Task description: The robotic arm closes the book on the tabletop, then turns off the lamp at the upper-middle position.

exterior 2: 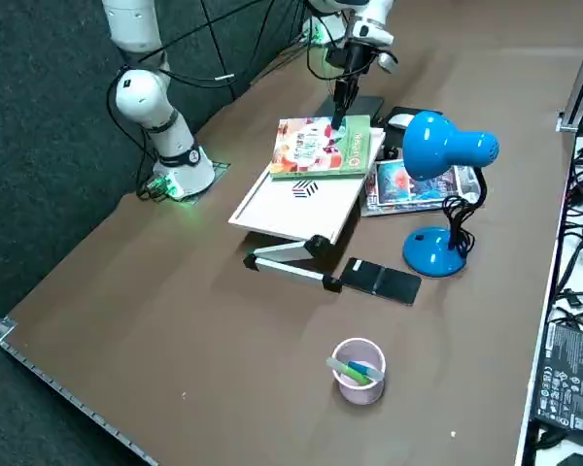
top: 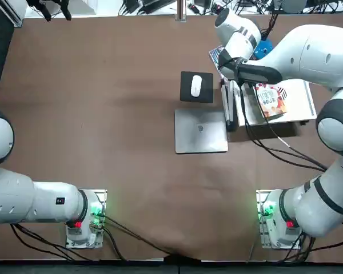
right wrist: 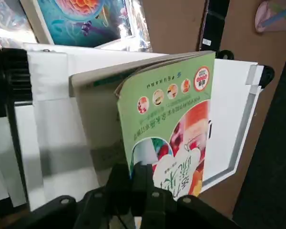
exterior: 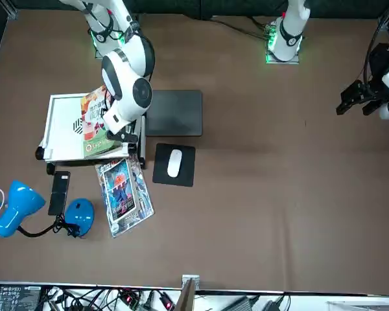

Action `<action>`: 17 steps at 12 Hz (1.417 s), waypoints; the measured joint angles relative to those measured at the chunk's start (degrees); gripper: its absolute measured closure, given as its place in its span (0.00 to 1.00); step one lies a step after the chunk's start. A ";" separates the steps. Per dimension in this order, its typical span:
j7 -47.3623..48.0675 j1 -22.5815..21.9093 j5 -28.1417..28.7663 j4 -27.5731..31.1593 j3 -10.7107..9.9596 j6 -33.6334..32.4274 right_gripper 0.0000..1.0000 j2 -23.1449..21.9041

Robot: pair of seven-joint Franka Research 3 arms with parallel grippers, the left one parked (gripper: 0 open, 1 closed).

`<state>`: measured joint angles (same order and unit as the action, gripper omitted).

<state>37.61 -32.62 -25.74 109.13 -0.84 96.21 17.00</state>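
Observation:
The book, a thin booklet with a green cover and red-and-white pictures, lies on a tilted white stand at the tabletop's right side. Its cover is raised a little off the pages. My right gripper is shut on the cover's edge, at the book's side nearest the laptop. The front view shows the gripper beside the book. The blue lamp stands just beyond the stand, its head bent over on a black gooseneck. I cannot tell whether it is lit.
A white mouse rests on a black pad next to a closed grey laptop. A blue glossy leaflet and a black phone lie between stand and lamp. A pink-rimmed cup stands near the table's right edge.

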 joint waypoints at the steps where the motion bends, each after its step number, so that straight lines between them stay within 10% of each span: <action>1: 0.00 0.03 0.00 -0.01 -0.11 0.00 0.97 0.08; 5: 0.00 0.20 0.15 -0.05 -0.56 -0.15 0.88 0.48; 12: -5.10 0.23 1.73 -8.75 -0.85 -11.37 0.00 -0.13; 17: -10.54 2.63 5.15 -16.70 -1.22 -13.95 0.01 -0.58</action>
<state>27.07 -29.99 -20.59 92.43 -2.07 82.26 16.42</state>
